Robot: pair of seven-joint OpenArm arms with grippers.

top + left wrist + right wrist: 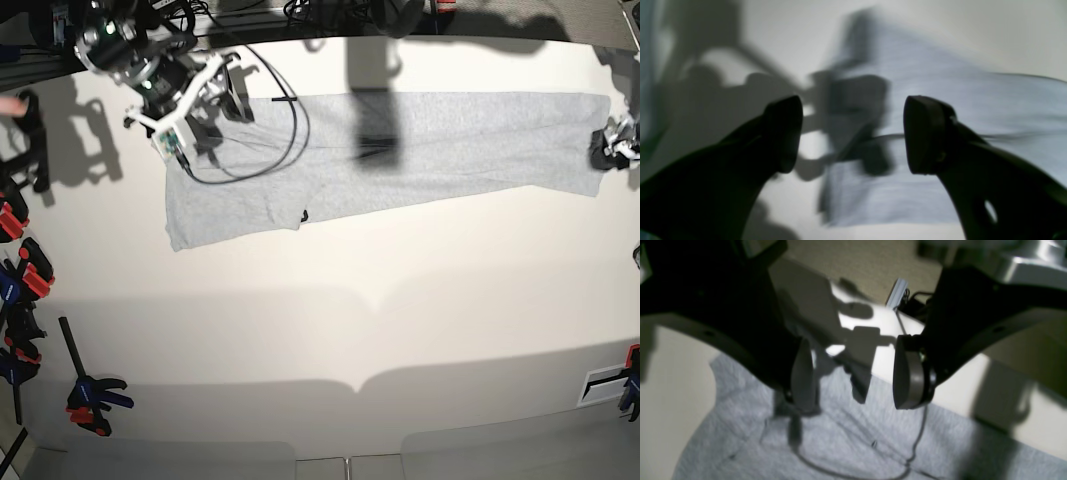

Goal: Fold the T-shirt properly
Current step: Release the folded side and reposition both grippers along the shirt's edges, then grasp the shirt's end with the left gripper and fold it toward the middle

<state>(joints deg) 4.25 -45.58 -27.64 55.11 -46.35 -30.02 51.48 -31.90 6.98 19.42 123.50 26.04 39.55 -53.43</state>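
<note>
The T-shirt (430, 140) lies as a long, light grey strip across the far part of the white table (330, 330), plain side up. Over its left end my right gripper (222, 90) hovers, open. In the right wrist view the right gripper (857, 376) holds nothing, and the grey T-shirt (840, 440) lies under it. At the strip's right end my left gripper (606, 150) is small and dark. The left wrist view shows the left gripper (853, 133) open and empty just above the blurred T-shirt (957, 100).
A black cable (292, 135) loops from the right arm across the shirt's left part. Orange and blue clamps (92, 395) line the table's left edge, and another clamp (630, 385) sits at the right edge. The table's far edge (907, 326) runs close behind the right gripper.
</note>
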